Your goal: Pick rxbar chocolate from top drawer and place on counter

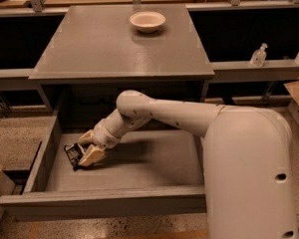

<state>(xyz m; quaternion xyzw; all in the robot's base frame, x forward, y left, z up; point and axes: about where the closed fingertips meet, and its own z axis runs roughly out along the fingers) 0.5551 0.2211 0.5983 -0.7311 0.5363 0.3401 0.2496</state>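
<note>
The top drawer (pixel 104 203) stands pulled out below the grey counter (pixel 104 49). The rxbar chocolate (pixel 71 155), a small black bar, is at the drawer's left end, near the left wall. My gripper (pixel 84 147) reaches down into the drawer from the right. Its tan fingers (pixel 92 156) are closed around the bar's right end. The bar sits tilted, low over the drawer floor. Part of the bar is hidden between the fingers.
A white bowl (pixel 147 21) sits at the back of the counter. My white arm and base fill the right foreground, over the drawer's right end. A small clear bottle (pixel 258 55) stands on a ledge at right. The counter edge overhangs the drawer's back.
</note>
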